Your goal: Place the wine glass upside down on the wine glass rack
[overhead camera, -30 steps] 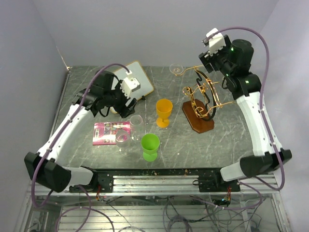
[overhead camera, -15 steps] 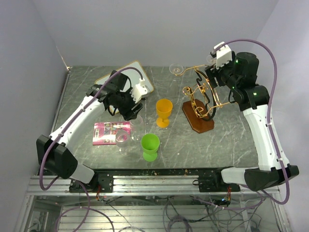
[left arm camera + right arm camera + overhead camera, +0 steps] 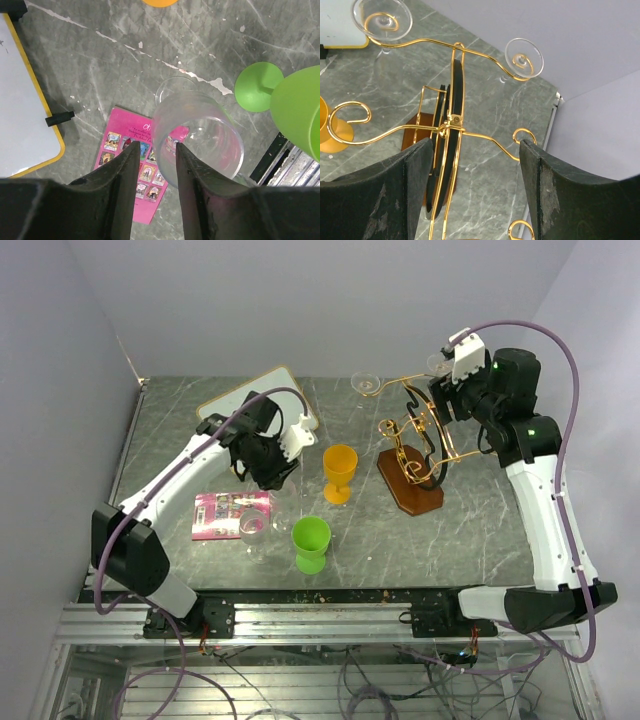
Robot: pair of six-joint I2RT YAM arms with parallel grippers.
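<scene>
A clear wine glass [image 3: 210, 145] stands upright on the marble table beside a pink card. My left gripper [image 3: 156, 145] reaches down over it with the jaws partly narrowed. One finger is outside the rim, the other over the bowl, and a gap still shows around the thin wall. In the top view the left gripper [image 3: 272, 472] covers part of this glass. The wine glass rack [image 3: 420, 445], gold wire on a brown base, stands at the right. My right gripper [image 3: 475, 144] hovers open above the rack [image 3: 452, 120], holding nothing.
Two clear glasses hang upside down on the rack's arms [image 3: 382, 20] [image 3: 523, 57]. An orange goblet [image 3: 340, 470] and a green goblet [image 3: 311, 540] stand mid-table. Another clear glass [image 3: 252, 528] sits by the pink card [image 3: 225, 513]. A yellow-edged whiteboard [image 3: 262, 400] lies at the back left.
My left arm swung in over the clear glass and its jaws narrowed around the rim. The right gripper drew back slightly to the right above the rack, still open.
</scene>
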